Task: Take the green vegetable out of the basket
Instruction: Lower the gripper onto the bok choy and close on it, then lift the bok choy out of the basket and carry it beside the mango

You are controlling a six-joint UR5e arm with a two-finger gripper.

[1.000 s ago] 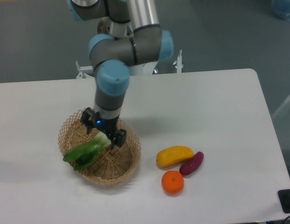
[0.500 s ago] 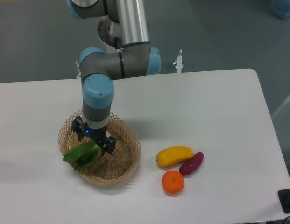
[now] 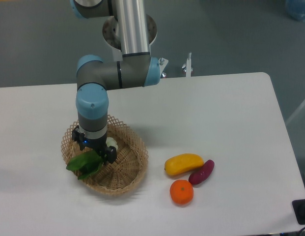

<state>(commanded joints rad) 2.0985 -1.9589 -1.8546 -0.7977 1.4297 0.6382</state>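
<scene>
Gripper over vegetable (stem hidden)

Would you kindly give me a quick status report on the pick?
Gripper low over green leafy vegetable, jaw state unclear. Vegetable lies in tan wicker basket. Nothing blocking.

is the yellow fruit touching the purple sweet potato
Cannot tell. The camera view shows the yellow fruit and purple sweet potato right beside each other, with no clear gap or contact.
</scene>
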